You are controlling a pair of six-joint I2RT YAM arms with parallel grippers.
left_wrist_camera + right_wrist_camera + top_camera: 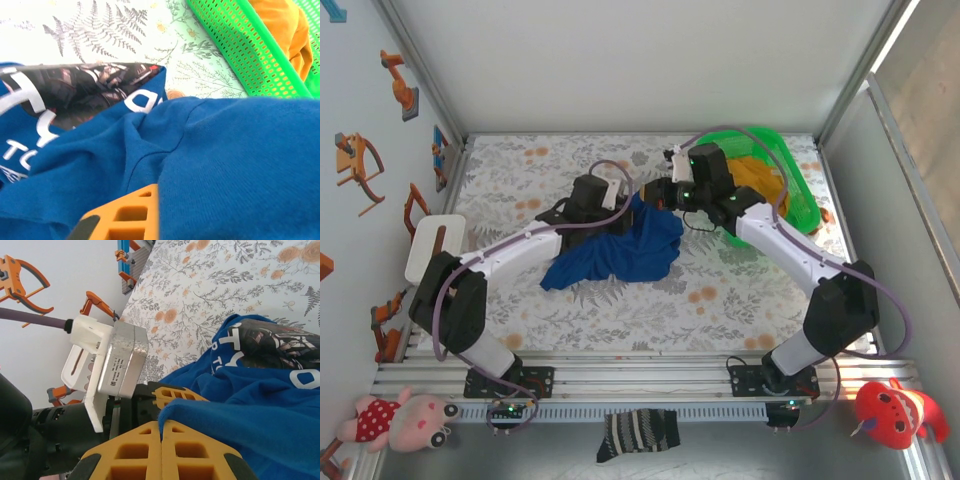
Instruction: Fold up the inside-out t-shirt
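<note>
I find the royal-blue t-shirt (620,250) bunched in a heap just left of the green basket (802,200), its far edge lifted off the table. My right gripper (161,440) is clamped on a cloth edge. Fabric drapes over the left gripper (623,208), so I cannot tell its grip. No fold is made; I judge that spreading and all folding remain
</note>
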